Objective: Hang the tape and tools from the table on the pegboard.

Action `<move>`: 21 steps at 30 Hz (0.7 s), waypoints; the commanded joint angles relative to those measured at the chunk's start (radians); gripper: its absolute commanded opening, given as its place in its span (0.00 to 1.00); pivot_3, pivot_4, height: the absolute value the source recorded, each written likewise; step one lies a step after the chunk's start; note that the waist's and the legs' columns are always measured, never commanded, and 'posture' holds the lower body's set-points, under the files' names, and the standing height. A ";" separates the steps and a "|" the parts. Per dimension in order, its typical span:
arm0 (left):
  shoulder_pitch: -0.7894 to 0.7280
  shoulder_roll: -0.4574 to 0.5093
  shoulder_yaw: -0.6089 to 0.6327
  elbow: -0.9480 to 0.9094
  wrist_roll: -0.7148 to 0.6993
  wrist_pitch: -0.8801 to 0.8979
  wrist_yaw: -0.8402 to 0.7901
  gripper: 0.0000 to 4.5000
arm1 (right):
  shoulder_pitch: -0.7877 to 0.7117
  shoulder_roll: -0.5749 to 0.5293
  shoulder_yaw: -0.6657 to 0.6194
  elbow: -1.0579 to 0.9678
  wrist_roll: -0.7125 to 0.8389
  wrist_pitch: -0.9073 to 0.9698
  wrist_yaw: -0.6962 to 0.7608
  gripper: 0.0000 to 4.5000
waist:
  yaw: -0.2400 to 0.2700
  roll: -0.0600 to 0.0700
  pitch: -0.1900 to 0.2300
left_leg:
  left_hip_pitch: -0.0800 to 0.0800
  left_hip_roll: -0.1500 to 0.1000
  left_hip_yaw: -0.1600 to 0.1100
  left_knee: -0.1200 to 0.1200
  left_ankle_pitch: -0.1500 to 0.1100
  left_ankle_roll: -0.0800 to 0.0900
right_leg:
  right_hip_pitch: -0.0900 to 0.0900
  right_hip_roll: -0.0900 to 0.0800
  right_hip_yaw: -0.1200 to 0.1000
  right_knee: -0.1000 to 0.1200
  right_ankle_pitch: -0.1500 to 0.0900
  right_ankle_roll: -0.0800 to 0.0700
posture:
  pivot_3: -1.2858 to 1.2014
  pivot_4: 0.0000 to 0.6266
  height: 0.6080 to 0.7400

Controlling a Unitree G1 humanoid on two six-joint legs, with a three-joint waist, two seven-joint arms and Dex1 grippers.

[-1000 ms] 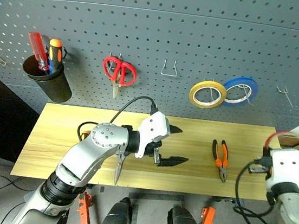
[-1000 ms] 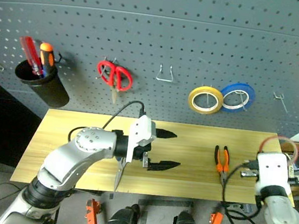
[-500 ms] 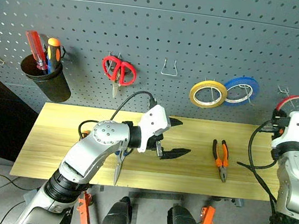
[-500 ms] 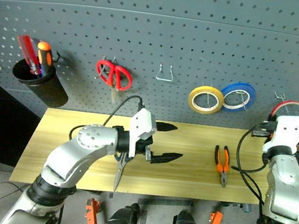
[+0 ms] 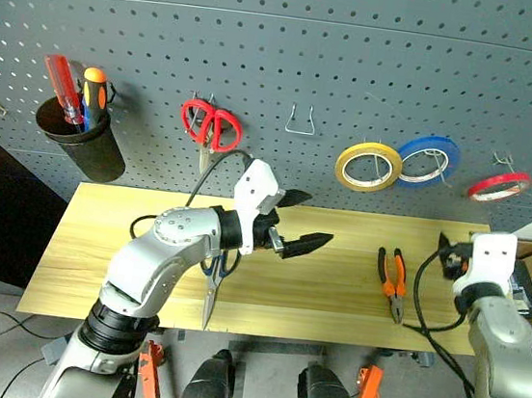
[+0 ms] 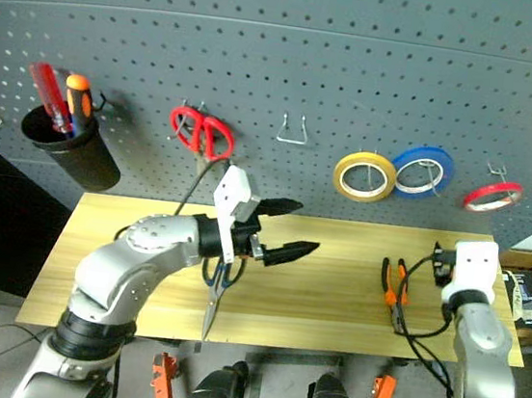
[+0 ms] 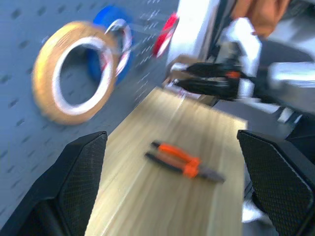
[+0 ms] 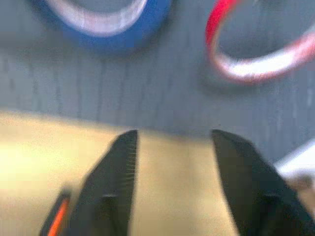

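Left eye view first: red tape (image 5: 499,186) hangs on a hook at the far right of the pegboard (image 5: 284,56), just right of the blue roll (image 5: 428,160) and yellow roll (image 5: 369,166). Right gripper (image 8: 173,184) sits below it over the table (image 5: 331,299), fingers spread apart, nothing between them. Left gripper (image 5: 298,220) is wide open and empty above mid-table. Pliers (image 5: 392,283) lie flat at the right; dark-handled scissors (image 5: 212,285) rest near the front edge under the left arm.
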 commanded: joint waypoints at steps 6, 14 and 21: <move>0.066 0.266 -0.037 0.070 0.077 -0.181 -0.275 1.00 | -0.054 0.074 0.123 -0.114 0.077 0.532 -0.007 0.99 | -0.001 0.003 0.006 | 0.000 0.001 0.000 -0.002 0.001 -0.002 | -0.004 0.004 0.000 0.003 0.002 -0.003 | 0.49 0.51 1.00; 0.099 0.268 -0.070 0.055 0.124 -0.236 -0.295 1.00 | -0.184 0.044 0.212 0.192 -0.003 0.445 -0.045 0.99 | 0.006 0.001 0.008 | -0.012 0.000 0.000 -0.001 0.002 -0.001 | -0.016 0.001 -0.001 0.005 0.002 -0.003 | 0.50 0.51 1.00; 0.111 0.258 -0.074 0.040 0.139 -0.242 -0.288 1.00 | -0.242 0.039 0.212 0.313 -0.041 0.348 -0.074 0.99 | -0.001 0.000 0.008 | -0.013 0.000 0.000 0.001 0.003 -0.001 | -0.019 0.002 0.000 0.010 0.002 -0.003 | 0.50 0.50 1.00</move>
